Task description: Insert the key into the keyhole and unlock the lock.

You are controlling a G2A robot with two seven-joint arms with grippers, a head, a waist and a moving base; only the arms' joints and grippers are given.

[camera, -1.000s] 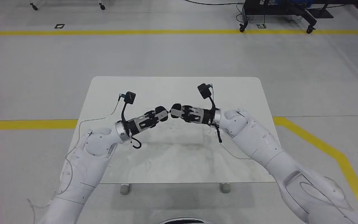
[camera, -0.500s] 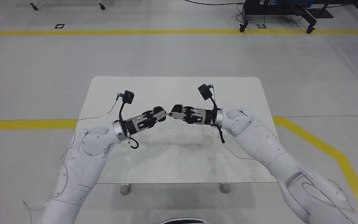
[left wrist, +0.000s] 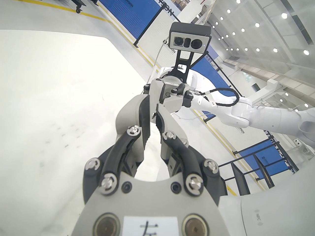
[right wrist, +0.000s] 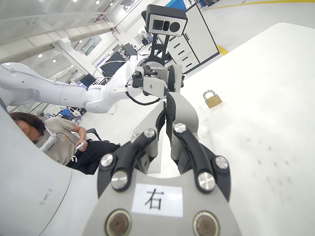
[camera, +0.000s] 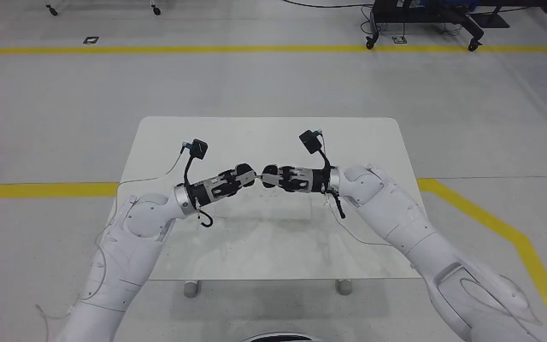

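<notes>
Top view: holds left gripper [camera: 248,174] tip to tip with right gripper [camera: 268,174].
Pinches both jaws shut over bench [camera: 359,137], lock [right wrist: 212,99] lying on it.

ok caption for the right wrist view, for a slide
Right end effector facing the left end effector over the table where a padlock lies

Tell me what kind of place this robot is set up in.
Probably a large factory or testing hall. There are yellow lines painted on a pale floor, rows of ceiling lights high overhead, blue partition panels, and a wheeled equipment cart beyond the white table.
</notes>
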